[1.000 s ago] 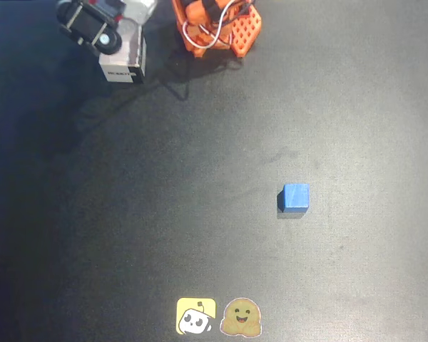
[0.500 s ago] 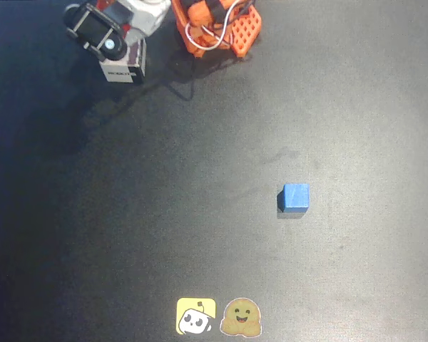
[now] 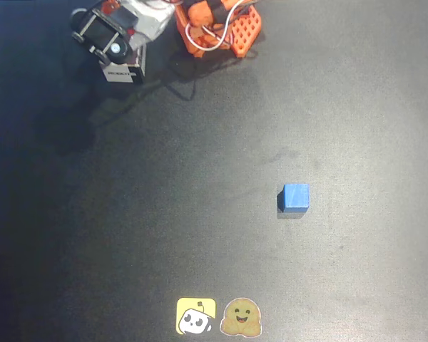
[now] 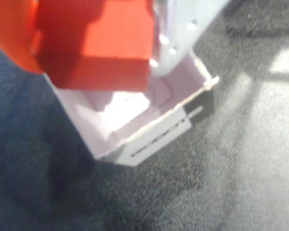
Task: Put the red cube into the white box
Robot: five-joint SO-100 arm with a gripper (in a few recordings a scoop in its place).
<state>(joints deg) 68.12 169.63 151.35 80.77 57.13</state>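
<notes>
Overhead view: the white box point(image 3: 123, 69) stands near the top-left corner of the table point(image 3: 200, 178), left of the arm's base point(image 3: 217, 28), with the gripper point(image 3: 100, 35) above it. The blue cube point(image 3: 294, 197) lies well apart, right of centre. Two stickers point(image 3: 219, 316) lie side by side at the bottom edge. Wrist view: the red cube point(image 4: 96, 43), held between the fingers point(image 4: 183, 29), hangs over the box's opening point(image 4: 135, 108).
</notes>
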